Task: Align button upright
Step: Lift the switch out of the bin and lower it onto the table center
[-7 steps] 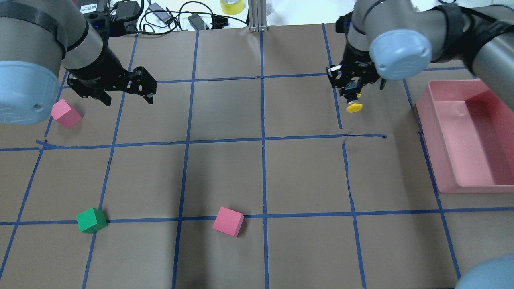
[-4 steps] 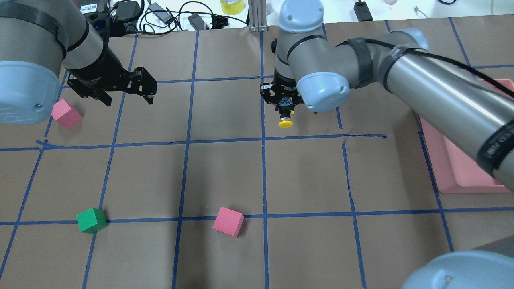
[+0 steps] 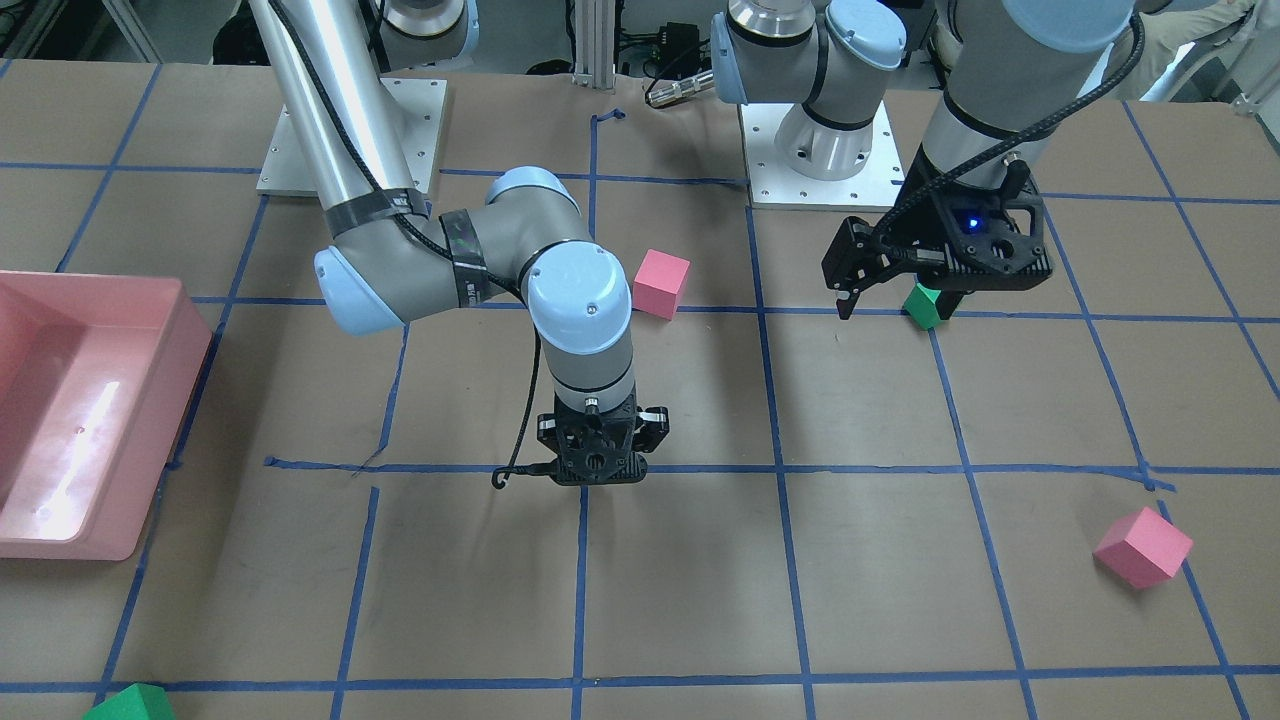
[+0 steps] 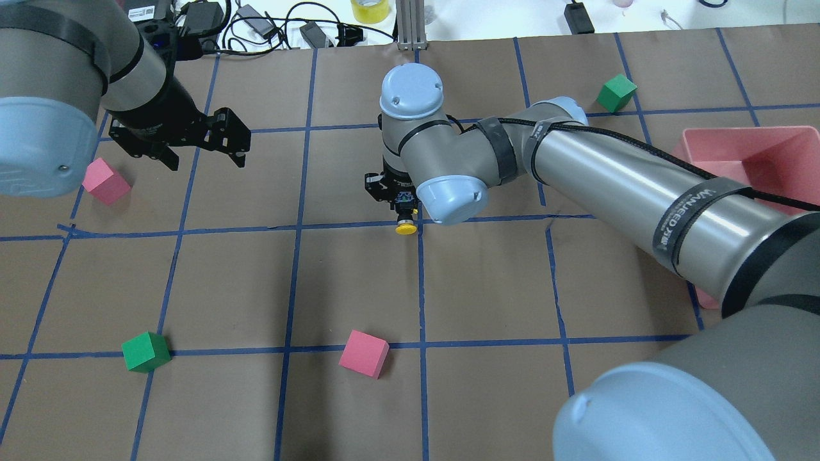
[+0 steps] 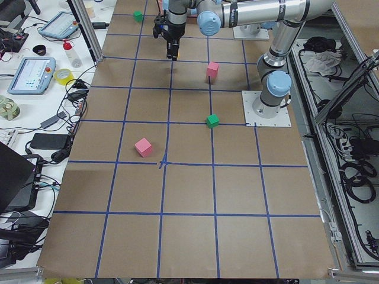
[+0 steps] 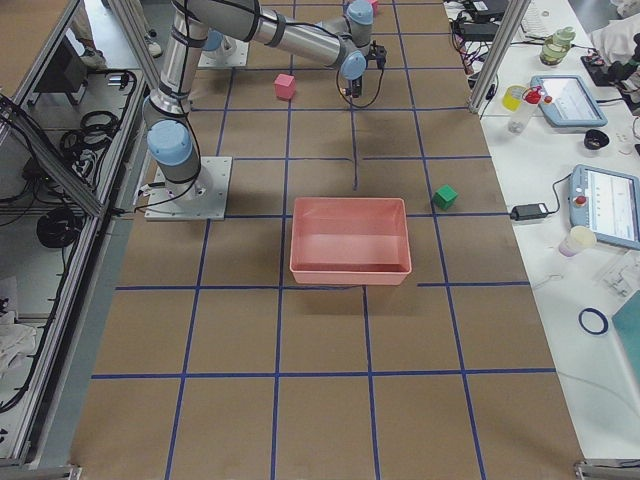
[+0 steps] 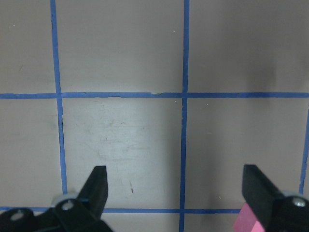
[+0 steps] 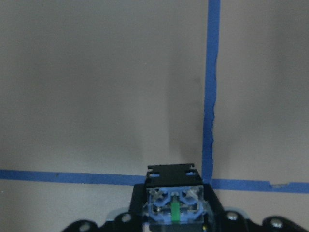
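Observation:
My right gripper [image 4: 400,203] is shut on the button [image 4: 405,225] and holds it above the crossing of blue tape lines at the table's middle. The yellow cap points down toward the table, away from the wrist. In the right wrist view only the button's base block [image 8: 174,205] shows, between the jaws. In the front-facing view the right gripper [image 3: 598,467] hides the button. My left gripper [image 4: 205,157] is open and empty above the far left of the table, beside a pink cube [image 4: 106,181]. Its fingers [image 7: 99,181] stand wide apart.
A second pink cube [image 4: 364,353] and a green cube [image 4: 146,351] lie near the front edge. Another green cube [image 4: 616,92] lies far right. A pink bin [image 4: 705,144] stands at the right edge. Cables and tape rolls lie beyond the far edge.
My right arm has carried the button leftward from near the pink bin to the table's middle and slightly nearer. The left arm has not moved.

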Controlling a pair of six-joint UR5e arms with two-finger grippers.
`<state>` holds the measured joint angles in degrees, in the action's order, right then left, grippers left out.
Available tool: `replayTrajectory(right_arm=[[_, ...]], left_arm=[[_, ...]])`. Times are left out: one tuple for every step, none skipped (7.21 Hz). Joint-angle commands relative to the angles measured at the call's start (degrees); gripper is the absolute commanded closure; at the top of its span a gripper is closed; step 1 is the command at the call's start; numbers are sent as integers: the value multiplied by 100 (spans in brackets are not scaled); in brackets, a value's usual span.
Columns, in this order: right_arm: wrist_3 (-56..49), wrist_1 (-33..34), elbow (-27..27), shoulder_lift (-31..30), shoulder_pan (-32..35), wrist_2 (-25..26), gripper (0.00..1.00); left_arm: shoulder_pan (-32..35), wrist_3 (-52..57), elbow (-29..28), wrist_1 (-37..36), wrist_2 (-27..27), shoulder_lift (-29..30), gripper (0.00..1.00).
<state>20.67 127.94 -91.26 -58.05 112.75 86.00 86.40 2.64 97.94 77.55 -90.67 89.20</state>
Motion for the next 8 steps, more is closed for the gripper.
replayTrajectory(right_arm=[[-431,99,-32,136,27,13,100],[-450,108,-67,136,27,48,100],[-433,108,-128,136,27,74,98],[-424,126,-242,136,27,74,83],[-424,143,-313,136,27,74,72],[-415,143,-322,119,27,-4,48],[-424,152,-322,49,27,-5,2],[-519,135,-313,-82,19,-5,0]], left_arm=[[0,0,-3,6,5,1,0],[0,0,6,6,-3,1,0],[-9,0,6,6,-12,1,0],[-9,0,6,-3,-3,1,0],[-9,0,6,-12,-3,1,0],[-9,0,6,-12,5,18,0],[-9,9,6,-3,-3,18,0],[-9,0,6,-12,-3,36,0]])
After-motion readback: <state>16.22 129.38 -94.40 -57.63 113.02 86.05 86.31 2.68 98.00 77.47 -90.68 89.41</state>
